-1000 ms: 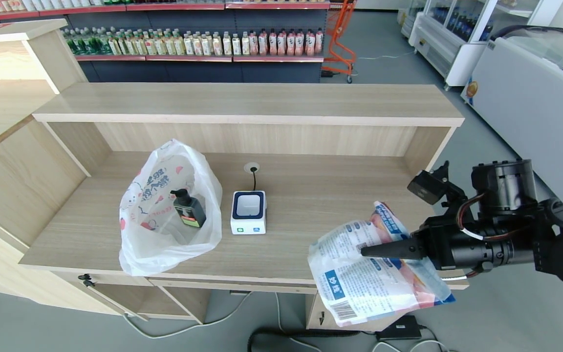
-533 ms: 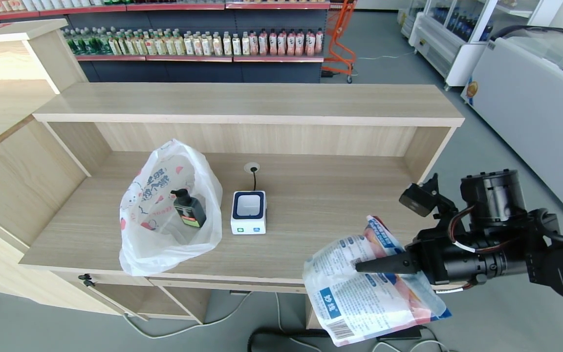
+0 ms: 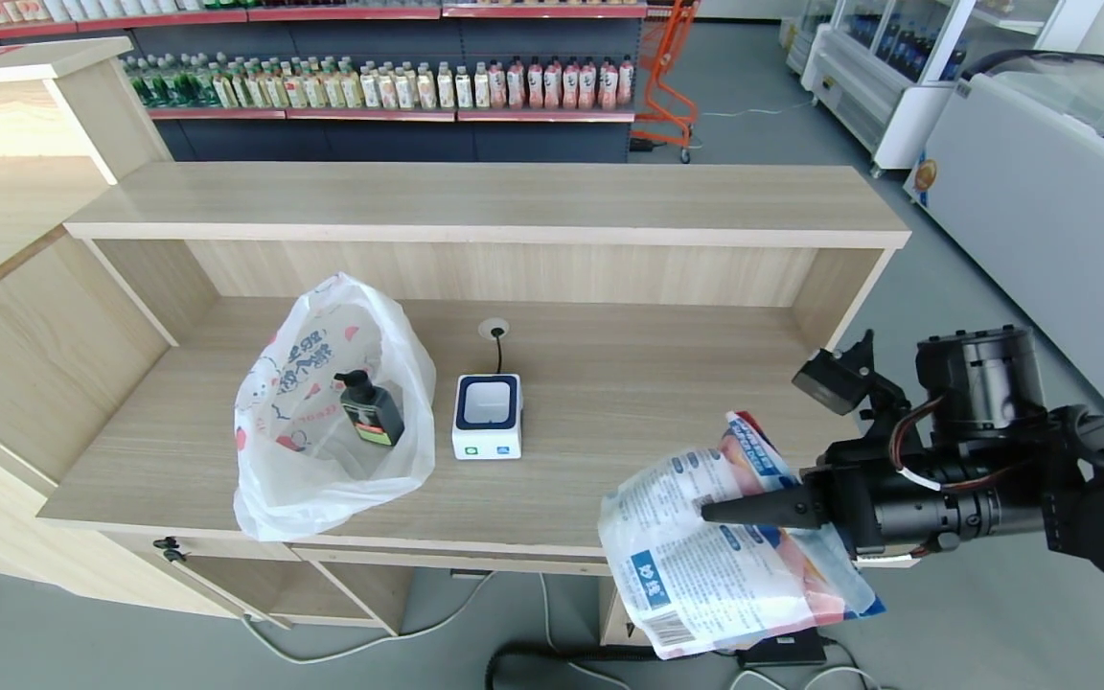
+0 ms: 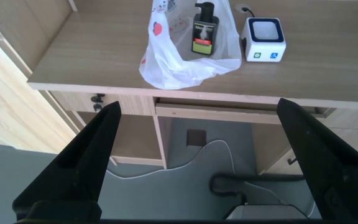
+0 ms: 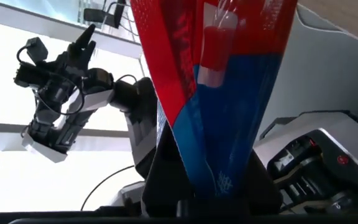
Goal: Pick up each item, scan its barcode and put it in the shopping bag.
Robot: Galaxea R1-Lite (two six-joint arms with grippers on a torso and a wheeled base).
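One flat packet (image 3: 724, 546), white with blue and pink print, hangs off the counter's (image 3: 629, 402) front right corner, pinched near its middle by the right gripper (image 3: 715, 515). Its barcode (image 3: 672, 628) sits at the low corner, apparently facing up, so it likely needs turning toward the scanner (image 3: 487, 416) at the counter's centre. Shopping bag (image 3: 322, 479), near the front left edge, stands open with a pump bottle (image 3: 370, 410) inside. Left gripper (image 4: 199, 106) is spread wide and empty before the front edge, probably kept clear.
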